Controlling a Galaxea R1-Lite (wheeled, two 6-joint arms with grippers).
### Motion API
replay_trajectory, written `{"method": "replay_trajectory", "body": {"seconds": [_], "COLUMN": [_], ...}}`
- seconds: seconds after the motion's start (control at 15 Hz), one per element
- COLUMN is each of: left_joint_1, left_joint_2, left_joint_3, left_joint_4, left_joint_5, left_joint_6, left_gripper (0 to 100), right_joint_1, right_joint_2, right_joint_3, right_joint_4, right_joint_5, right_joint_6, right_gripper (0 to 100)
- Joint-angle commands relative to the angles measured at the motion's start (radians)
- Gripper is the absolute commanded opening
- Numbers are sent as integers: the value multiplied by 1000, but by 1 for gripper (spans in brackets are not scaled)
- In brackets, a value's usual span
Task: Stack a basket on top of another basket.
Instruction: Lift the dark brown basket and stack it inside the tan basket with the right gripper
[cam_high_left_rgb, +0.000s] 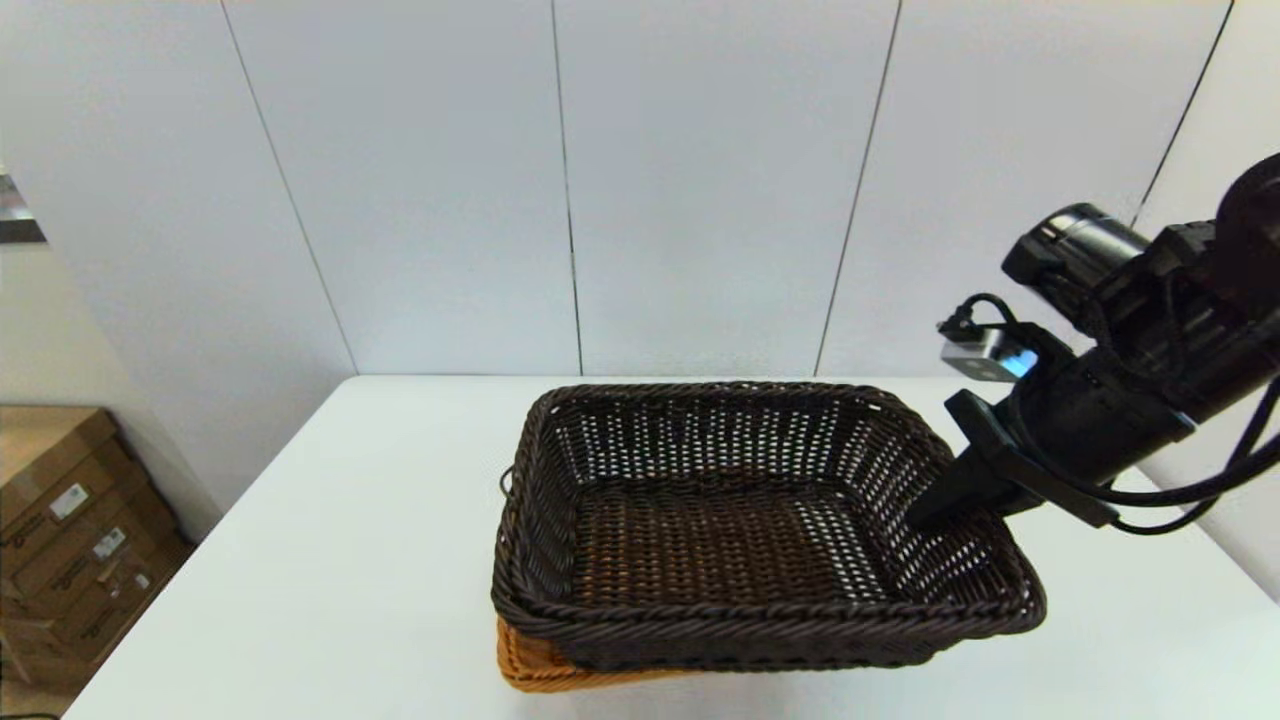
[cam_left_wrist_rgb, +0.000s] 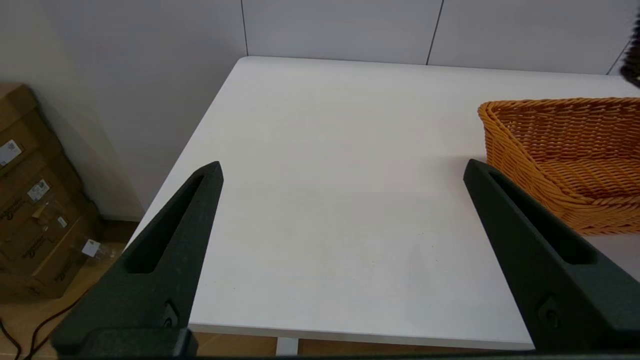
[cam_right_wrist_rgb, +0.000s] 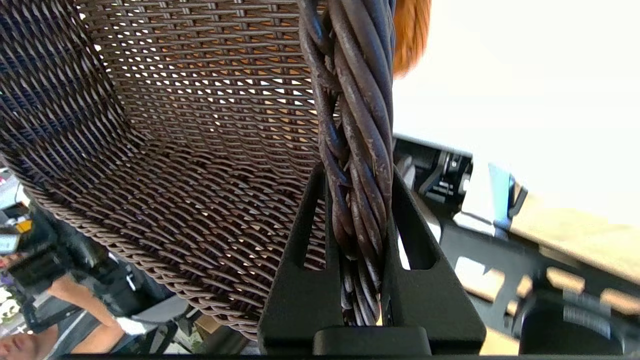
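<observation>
Baskets: two, one dark basket (cam_high_left_rgb: 760, 520) and one orange basket (cam_high_left_rgb: 535, 665).
Dark basket: is held in the air above the orange one, near the table's front edge; its right end looks a little raised, so it seems tilted.
Orange basket: under the dark one, only a corner showing at the front left; its orange shows through the dark weave in the right wrist view.
Right gripper (cam_right_wrist_rgb: 357, 172): fingers pressed together on the dark basket's braided right rim (cam_right_wrist_rgb: 357, 125), one finger inside the wall, one outside.
Left gripper (cam_left_wrist_rgb: 342, 167): fingers spread wide, holding nothing, over the table's left part; out of the head view.
Table (cam_high_left_rgb: 330, 560): white, one.
Around: cardboard boxes (cam_high_left_rgb: 70, 540) on the floor to the left; white panelled wall (cam_high_left_rgb: 560, 180) behind.
In the way: the right arm covers the dark basket's right wall.
</observation>
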Motion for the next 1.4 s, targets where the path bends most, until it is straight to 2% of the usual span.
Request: {"method": "replay_trajectory", "body": {"seconds": [0.07,0.27,0.6,0.73,1.4], "left_joint_1": [0,0,0,0,0], "left_joint_2": [-2,-2,-2,-2,-2], "left_joint_3": [0,0,0,0,0], "left_joint_4": [0,0,0,0,0], "left_joint_5": [1,1,1,1,1], "left_joint_6": [-1,1,1,-1,-1], "left_gripper": [100,100,100,100,100], "right_joint_1": [5,5,9,9,32], "right_joint_2": [89,146,235,242,275], "right_joint_3": [-43,-95,-153,-158,-156], "right_joint_4": [-30,-31,-30,-30,-27], "right_joint_5": [5,8,11,11,8], "right_joint_6": [0,-33,-41,-63,-70], "right_gripper": [0,0,0,0,0]}}
